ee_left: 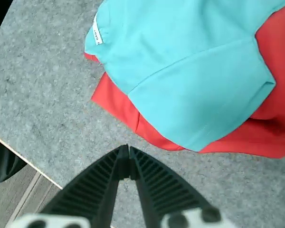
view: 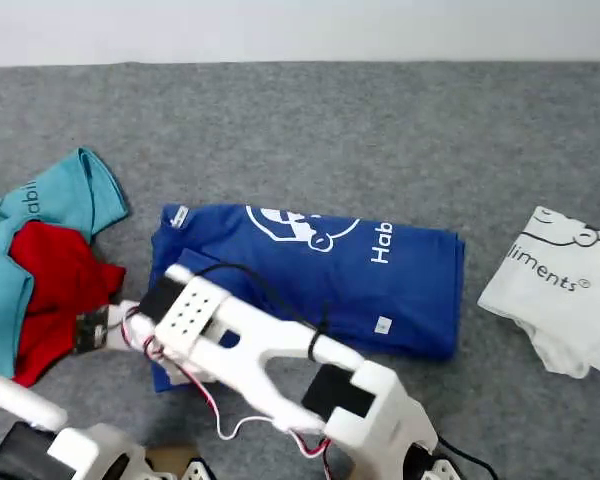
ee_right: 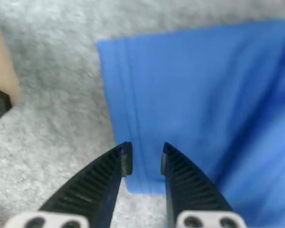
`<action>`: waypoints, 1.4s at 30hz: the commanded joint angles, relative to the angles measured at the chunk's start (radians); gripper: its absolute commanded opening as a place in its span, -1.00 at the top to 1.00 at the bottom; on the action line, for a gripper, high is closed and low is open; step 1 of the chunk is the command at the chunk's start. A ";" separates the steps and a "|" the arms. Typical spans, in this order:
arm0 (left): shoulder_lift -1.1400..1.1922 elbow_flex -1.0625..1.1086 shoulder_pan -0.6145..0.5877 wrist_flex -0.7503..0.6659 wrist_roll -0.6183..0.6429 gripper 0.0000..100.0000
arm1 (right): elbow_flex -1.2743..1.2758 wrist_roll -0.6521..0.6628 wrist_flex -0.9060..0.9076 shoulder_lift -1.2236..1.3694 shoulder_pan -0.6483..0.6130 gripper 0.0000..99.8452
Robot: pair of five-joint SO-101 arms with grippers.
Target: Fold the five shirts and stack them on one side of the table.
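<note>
1. Grey felt-like table surface carries four shirts visible in the high view.
2. A blue printed cotton shirt lies folded into a rectangle at the centre of the table.
3. A white printed shirt lies folded at the right edge, well apart from the blue shirt.
4. A teal shirt and a red shirt lie bunched together, unfolded, at the left edge, just beside the blue shirt.
5. In the left wrist view, the teal shirt overlaps the red shirt, which protrudes beneath it.
6. The left gripper hovers above bare grey surface between the red shirt and the table's edge. Its jaws meet at the tips and grip nothing.
7. The white right arm extends across the near-left portion of the blue shirt.
8. The right gripper sits over the corner of the blue shirt, where stacked folded edges are visible. Its jaws stand slightly parted, astride the shirt's edge, with nothing held.
</note>
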 commanded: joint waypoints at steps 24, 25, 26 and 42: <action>-0.041 -0.005 0.002 0.014 -0.031 0.99 | -0.031 0.003 -0.101 0.120 -0.042 0.73; -0.041 -0.005 0.002 0.012 -0.032 0.99 | -0.032 0.003 -0.101 0.120 -0.042 0.73; -0.040 -0.005 0.002 0.012 -0.032 0.99 | -0.032 0.005 -0.101 0.124 -0.039 0.74; -0.037 -0.004 0.002 0.005 -0.032 0.99 | -0.206 0.009 0.044 0.139 0.056 0.98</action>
